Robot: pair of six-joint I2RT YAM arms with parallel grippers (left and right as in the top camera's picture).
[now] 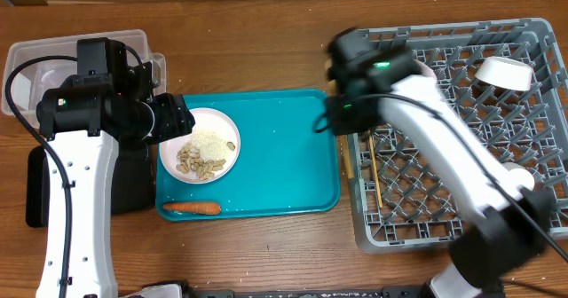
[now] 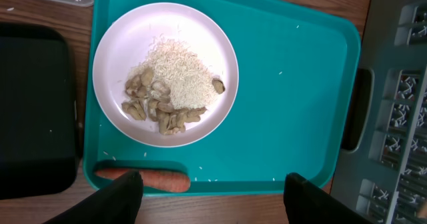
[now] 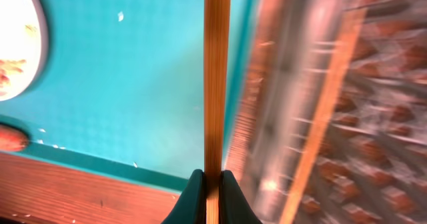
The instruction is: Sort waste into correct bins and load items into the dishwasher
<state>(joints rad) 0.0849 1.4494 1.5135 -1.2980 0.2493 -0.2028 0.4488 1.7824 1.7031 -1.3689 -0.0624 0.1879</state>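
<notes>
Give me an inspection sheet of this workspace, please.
Surface: wooden table, teal tray on it.
Job's things: plate with rice and nuts, carrot on teal tray; clear tub and black tray at left; dish rack holding bowl and chopstick.
Clutter: stray grains on teal tray.
Grippers: left gripper open above plate; right gripper shut on second chopstick.
Cables: black cable along each arm.
Surroundings: nothing seen.

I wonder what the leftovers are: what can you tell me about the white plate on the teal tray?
The plate is round, white and smooth, with a shallow raised rim. It lies flat, right way up, in the left half of the teal tray. A heap of white rice sits on it, beige nuts along the heap's edge. Only tray and food touch it.
</notes>
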